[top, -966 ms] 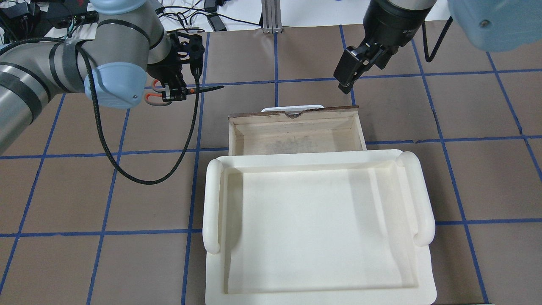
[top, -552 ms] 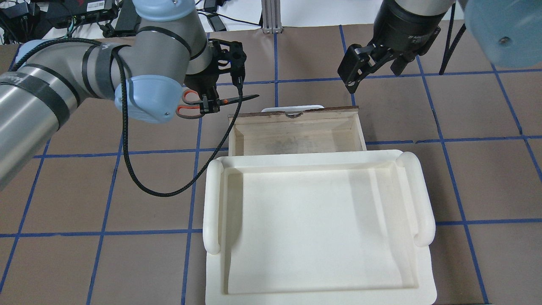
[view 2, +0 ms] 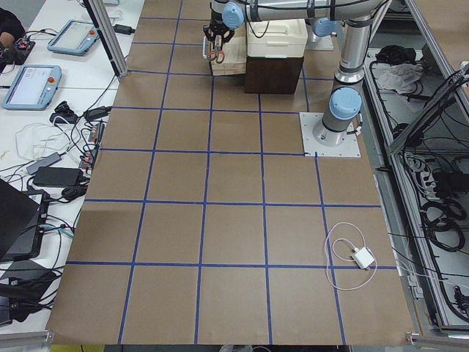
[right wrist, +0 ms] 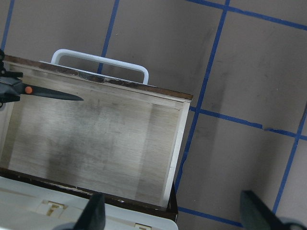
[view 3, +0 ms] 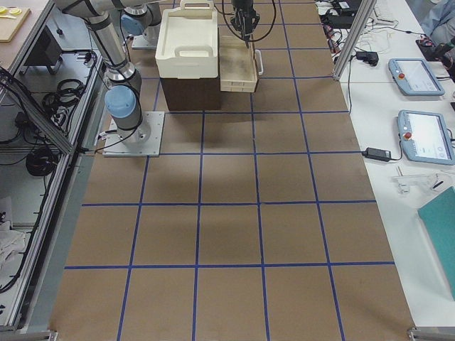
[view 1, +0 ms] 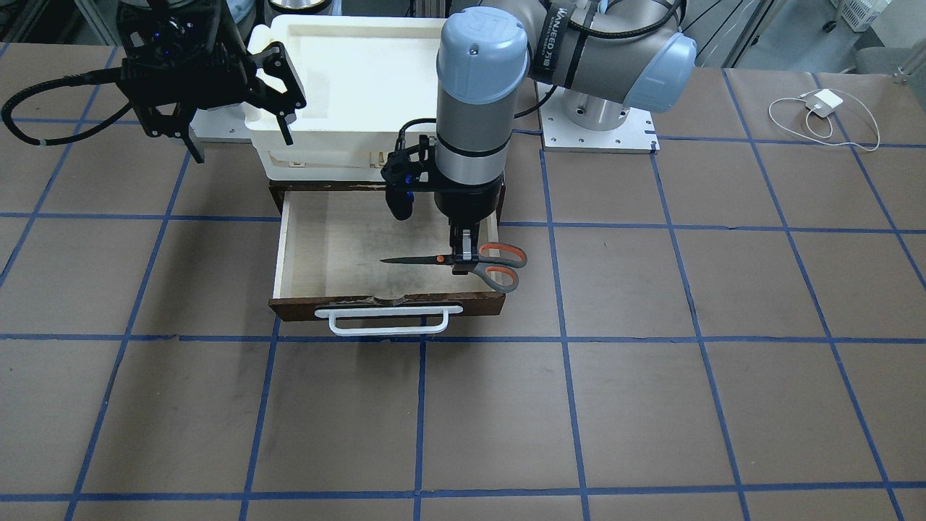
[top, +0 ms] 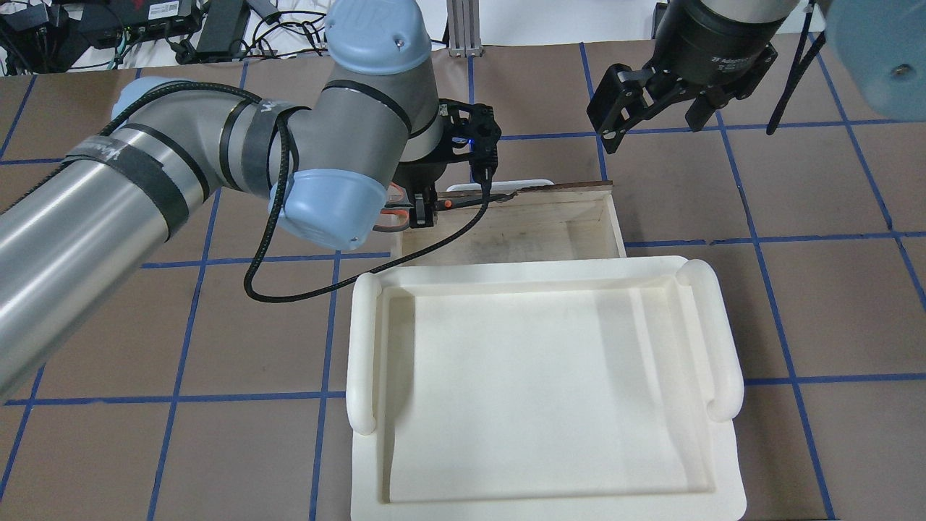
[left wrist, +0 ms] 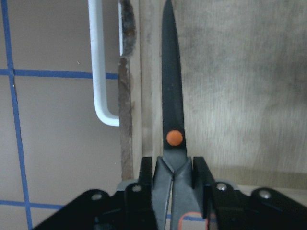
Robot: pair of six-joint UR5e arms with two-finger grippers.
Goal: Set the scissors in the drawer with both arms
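Observation:
My left gripper [view 1: 463,259] is shut on the scissors [view 1: 483,263] near their orange pivot and holds them level above the open drawer [view 1: 318,246]. The dark blades point across the pale interior, close along the front wall. The orange-lined handles stick out past the drawer's end on my left side. The left wrist view shows the blade [left wrist: 171,91] clamped between my fingers [left wrist: 146,175], beside the white bar handle [left wrist: 98,62]. My right gripper [top: 655,126] is open and empty, hovering past the drawer's far right corner [top: 608,189].
The cream plastic tray [top: 542,376] sits on top of the cabinet, behind the open drawer. A white charger with its cable [view 1: 821,101] lies on the brown table at my far left. Blue tape lines cross the table.
My left arm has swung right with the scissors, from over the table to over the drawer's left end. My right gripper has drawn slightly right and away from the drawer.

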